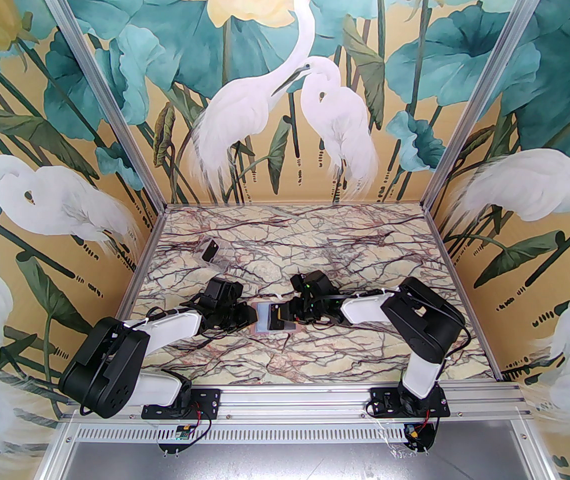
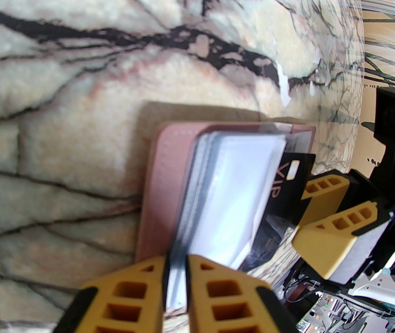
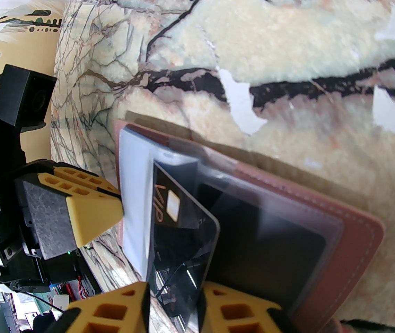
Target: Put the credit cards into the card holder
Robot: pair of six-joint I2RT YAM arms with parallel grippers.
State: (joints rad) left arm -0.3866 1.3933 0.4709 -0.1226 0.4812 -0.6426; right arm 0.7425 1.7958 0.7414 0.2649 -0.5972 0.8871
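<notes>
Pinching card holder (image 2: 159, 186), left hand (image 2: 176, 269) faces seemingly parted right hand (image 3: 175, 288).

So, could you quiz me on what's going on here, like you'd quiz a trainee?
1. True or false: the card holder lies folded shut on the table.
2. What does the left pincer pinch? A) a pen B) the clear sleeves C) a coin
3. Fill in: the letters printed on the black card read ___.
Key: 1 false, it lies open; 2 B; 3 VIP.
</notes>
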